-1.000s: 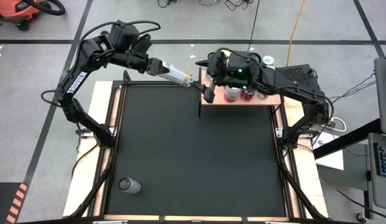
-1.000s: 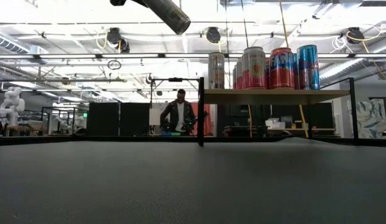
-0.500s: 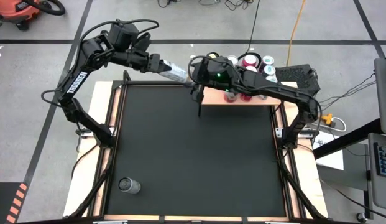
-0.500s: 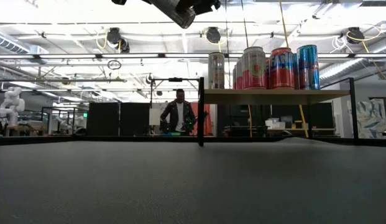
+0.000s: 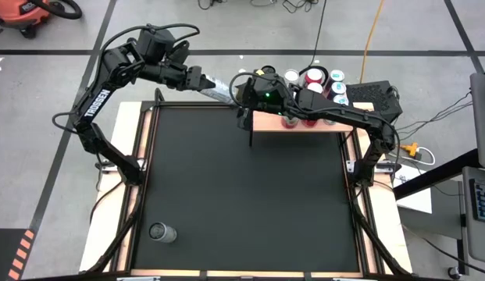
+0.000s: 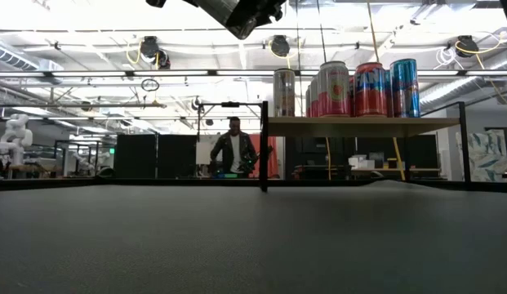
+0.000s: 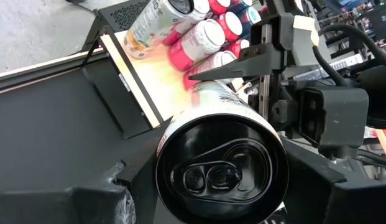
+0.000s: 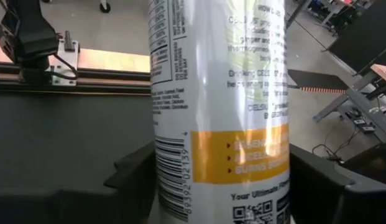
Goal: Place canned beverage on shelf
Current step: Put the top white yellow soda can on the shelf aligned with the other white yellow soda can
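Bench surface, black and matte, fills most of the high view; at its far edge stands the shelf, a light-wood board on a black frame, already carrying a cluster of upright cans towards its far side. A lone can is left standing at the near left corner of the bench.

Above the far edge, just left of the shelf, the slim can is held lying on its side in the air between the two arms. Its pull-tab end is gripped in the left hand, whose fingers are pressed against the can's sides. From the shelf side the right hand is set around the can's label, fingers spread either side of it; whether they press it yet cannot be told. A hand-over from left to right is judged to be under way.

The can is judged to be stiff along its length but thin-walled, so a hard squeeze at mid-body could dent it. Its printed skin looks smooth and glossy and is likely to slip in a light grip. If full, it will be fairly heavy for its width and inclined to tip once upright. A hold across the middle of the body is judged best, kept clear of the pull-tab end.
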You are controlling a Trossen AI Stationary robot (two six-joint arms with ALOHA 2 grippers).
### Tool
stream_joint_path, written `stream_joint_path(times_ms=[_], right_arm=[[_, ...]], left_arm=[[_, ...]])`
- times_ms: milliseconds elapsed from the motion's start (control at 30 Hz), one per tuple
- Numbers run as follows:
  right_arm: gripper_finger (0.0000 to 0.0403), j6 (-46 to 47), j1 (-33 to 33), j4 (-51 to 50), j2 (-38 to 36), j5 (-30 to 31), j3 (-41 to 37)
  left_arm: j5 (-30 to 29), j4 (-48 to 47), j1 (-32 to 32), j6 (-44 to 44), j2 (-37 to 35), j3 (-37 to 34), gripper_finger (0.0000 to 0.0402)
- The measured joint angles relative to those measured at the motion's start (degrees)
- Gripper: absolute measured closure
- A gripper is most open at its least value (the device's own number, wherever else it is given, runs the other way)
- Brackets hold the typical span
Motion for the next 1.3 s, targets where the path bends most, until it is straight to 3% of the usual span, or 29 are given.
stream_joint_path(times_ms=[267, 600, 867, 1067, 1300], right_arm=[[0.0179, -0.21, 0.0, 0.13, 0.05, 0.14, 0.0], [0.0175, 3.16, -0.02, -0.61, -0.37, -1.35, 0.0], [0.0174, 9.03, 0.0, -2.21, -2.25, -6.47, -0.11], [0.0173, 16.59, -0.77, -5.01, -4.9, -13.44, -0.11], [0.0174, 23.68, -5.55, -3.04, -9.67, -30.67, -0.02]], left_arm=[[-1.02, 0.5, 0.0, 1.83, 0.02, 0.0, 0.0119], [-2.34, 8.91, 0.02, 6.64, 0.0, 0.0, 0.004], [-2.57, 19.6, 0.44, 14.39, -0.07, 0.07, 0.0032], [-3.96, 21.87, 2.07, 15.32, -0.1, 0.09, 0.0031], [-3.9, 21.91, 3.13, 21.15, -0.63, 0.07, 0.0031]])
